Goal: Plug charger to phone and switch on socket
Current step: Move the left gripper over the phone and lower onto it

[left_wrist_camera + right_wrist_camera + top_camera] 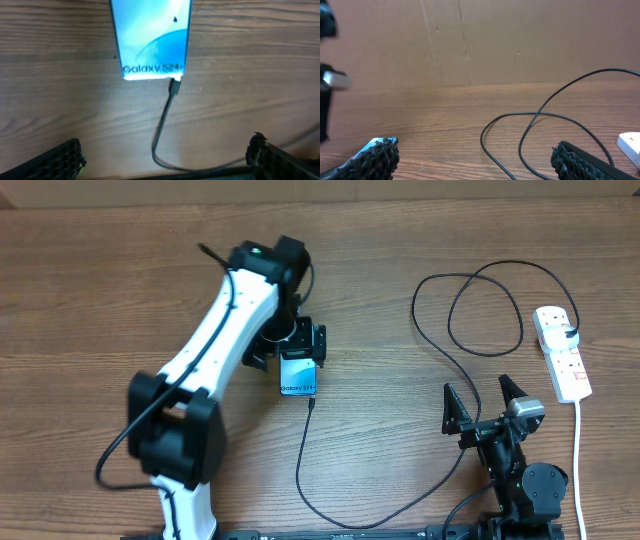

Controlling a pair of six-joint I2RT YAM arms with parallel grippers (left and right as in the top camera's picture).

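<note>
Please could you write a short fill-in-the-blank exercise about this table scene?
The charger tip meets the phone at the end printed ____.
The socket has a ____ cord.
The right end effector stands ____, holding nothing.
Missing words: Galaxy; white; open.

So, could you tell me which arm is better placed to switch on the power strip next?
Right. The right hand is open, empty and close to the power strip. The left hand hangs over the phone, far from the strip, with the cable tip at the phone's edge.
</note>
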